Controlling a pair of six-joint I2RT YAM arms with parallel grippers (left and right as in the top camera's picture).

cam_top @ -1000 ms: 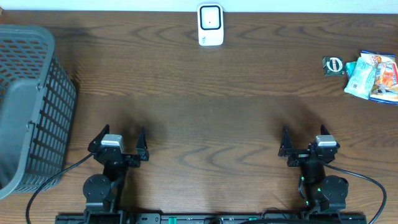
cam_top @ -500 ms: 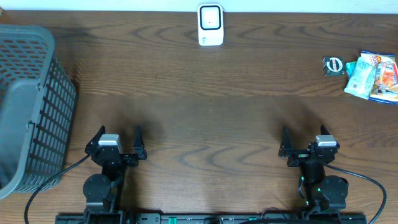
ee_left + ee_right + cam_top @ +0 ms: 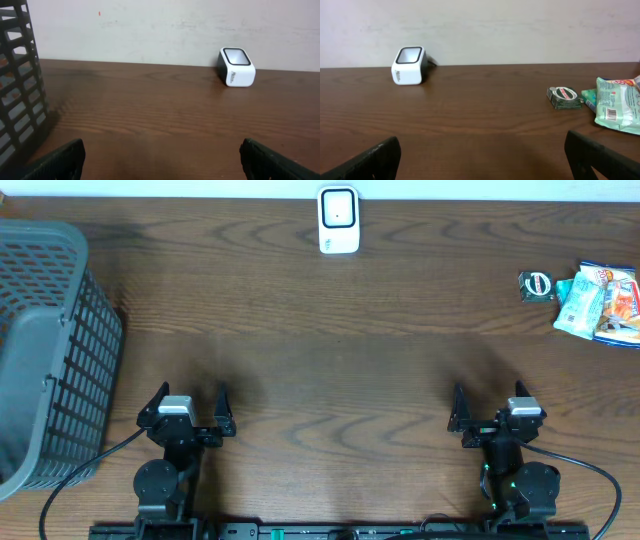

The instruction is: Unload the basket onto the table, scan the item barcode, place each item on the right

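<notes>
Table (image 3: 380, 370) holds one scanner (image 3: 338, 220), one basket (image 3: 50, 350), both end effectors wide open, empty.

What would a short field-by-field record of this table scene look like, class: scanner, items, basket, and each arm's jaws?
scanner: white box-shaped barcode scanner, far edge of the table, centre
items: small dark green round-labelled packet and pale green and orange snack bags, far right, lying untouched
basket: grey plastic slatted basket, left side
surface: dark brown wooden table
left gripper: jaws open, holding nothing, near edge
right gripper: jaws open, holding nothing, near edge
task state: no item picked up yet
</notes>
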